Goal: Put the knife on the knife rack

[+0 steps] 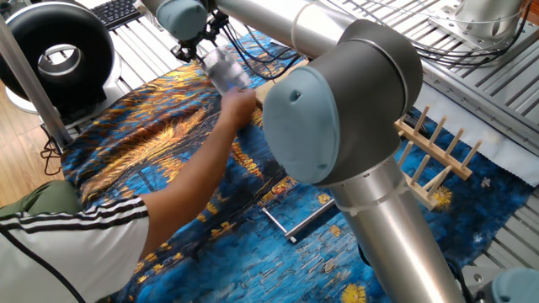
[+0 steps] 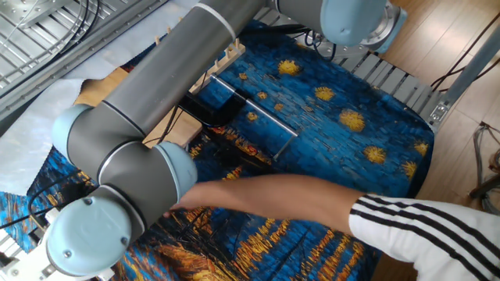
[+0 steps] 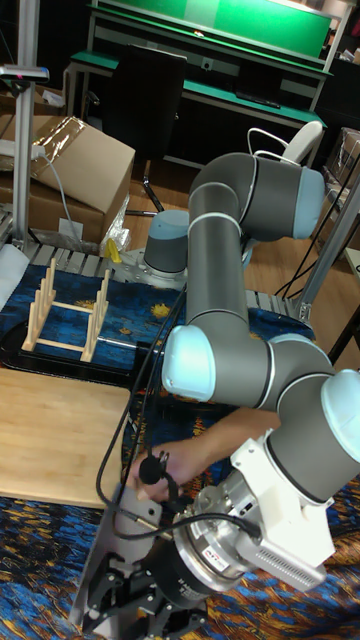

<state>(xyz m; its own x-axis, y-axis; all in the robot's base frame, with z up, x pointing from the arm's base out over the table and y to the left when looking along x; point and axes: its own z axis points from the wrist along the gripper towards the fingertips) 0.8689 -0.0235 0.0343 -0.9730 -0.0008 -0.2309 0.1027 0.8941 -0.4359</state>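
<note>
The knife [image 1: 225,71] shows as a blurred grey-silver blade held in the air above the orange part of the cloth, at the back left. Its upper end meets the dark fingers of my gripper [image 1: 200,52]. A person's hand [image 1: 240,103] grips its lower end. The fingers are too small and blurred to tell whether they are clamped on the blade. The knife rack [image 1: 435,157] stands upright on the blue cloth, far to the right of the knife. It also shows as the light-wood rack [image 3: 68,310] beyond the cutting board in the tall view.
A person's arm in a striped sleeve [image 2: 422,230] reaches across the cloth. A black clamp [image 2: 205,109] with a silver rod [image 1: 295,221] lies mid-table, beside a bamboo cutting board [image 3: 55,435]. My own arm [image 1: 337,109] blocks much of both fixed views.
</note>
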